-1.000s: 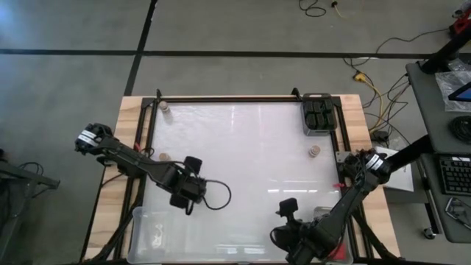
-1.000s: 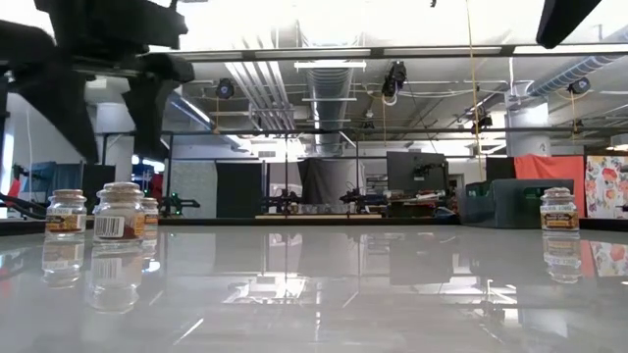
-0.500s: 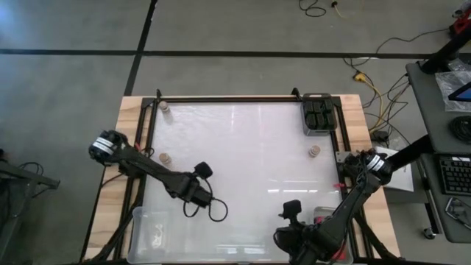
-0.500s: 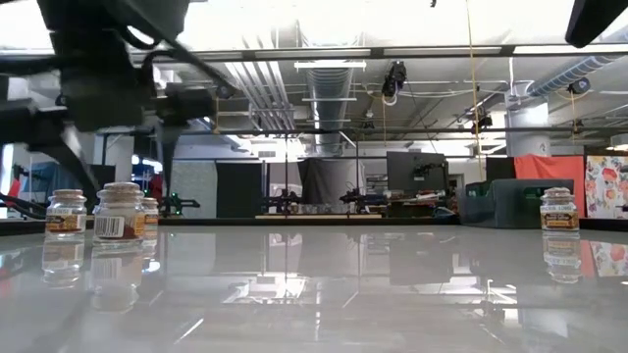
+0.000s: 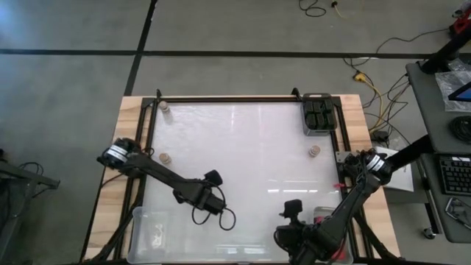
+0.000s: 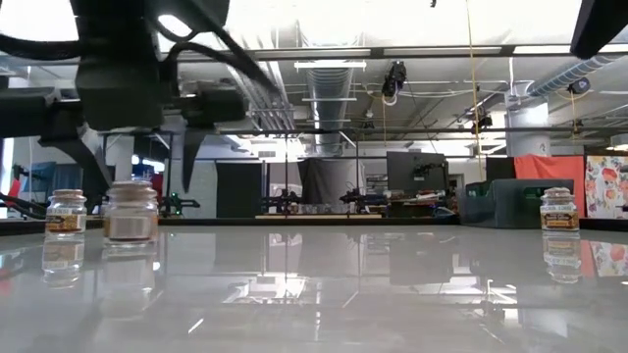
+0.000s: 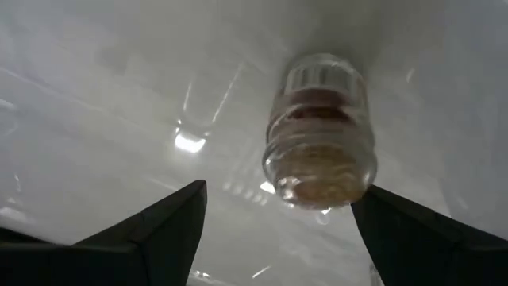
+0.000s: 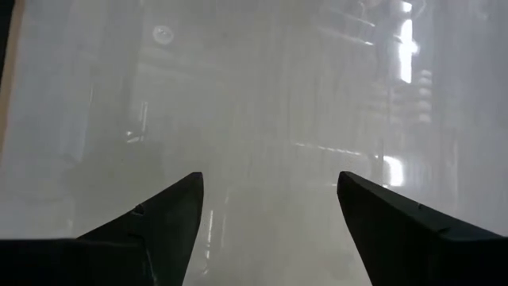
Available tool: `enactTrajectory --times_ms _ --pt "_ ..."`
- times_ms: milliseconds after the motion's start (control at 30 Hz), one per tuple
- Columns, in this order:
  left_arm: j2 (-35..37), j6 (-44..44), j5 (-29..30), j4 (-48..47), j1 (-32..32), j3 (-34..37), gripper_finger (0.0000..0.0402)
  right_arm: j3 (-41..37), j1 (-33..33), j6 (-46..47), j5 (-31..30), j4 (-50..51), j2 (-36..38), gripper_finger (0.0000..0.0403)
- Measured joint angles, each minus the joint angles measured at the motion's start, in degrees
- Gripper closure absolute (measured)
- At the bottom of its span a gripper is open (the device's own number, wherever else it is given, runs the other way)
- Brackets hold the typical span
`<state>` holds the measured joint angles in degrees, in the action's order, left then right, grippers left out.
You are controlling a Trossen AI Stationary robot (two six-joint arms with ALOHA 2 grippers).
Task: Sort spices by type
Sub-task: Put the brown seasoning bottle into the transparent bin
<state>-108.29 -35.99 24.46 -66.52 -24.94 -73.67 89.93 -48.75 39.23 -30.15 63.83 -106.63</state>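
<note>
Right gripper (image 5: 291,208) at the near table edge, fingers spread, empty; left gripper (image 5: 214,177) nearer mid-table, fingers wide, over a tan-lidded jar (image 7: 321,131), not gripping; farther jars (image 5: 166,157) (image 5: 314,152); black bin empty.

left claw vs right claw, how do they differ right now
The left claw has a glass spice jar just ahead of its fingers; the right claw faces only bare table close by. The left claw is left of centre, the right claw near the front edge. Both are open.
</note>
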Motion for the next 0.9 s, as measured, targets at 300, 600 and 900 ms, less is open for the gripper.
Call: enactTrajectory --times_ms 300,600,900 --pt "-6.70 3.49 -3.48 -0.11 -0.65 -8.91 0.0107 -2.84 -0.09 1.99 0.04 -0.08 0.00 0.0106" --pt "-8.73 9.06 -4.96 -0.20 -0.69 -13.68 0.0107 -2.88 -0.11 2.79 0.04 -0.24 0.00 0.0112" --pt "-8.25 11.87 -5.58 -3.79 -0.53 -13.61 0.0107 -2.88 -0.11 2.65 0.04 -0.31 0.00 0.0127"
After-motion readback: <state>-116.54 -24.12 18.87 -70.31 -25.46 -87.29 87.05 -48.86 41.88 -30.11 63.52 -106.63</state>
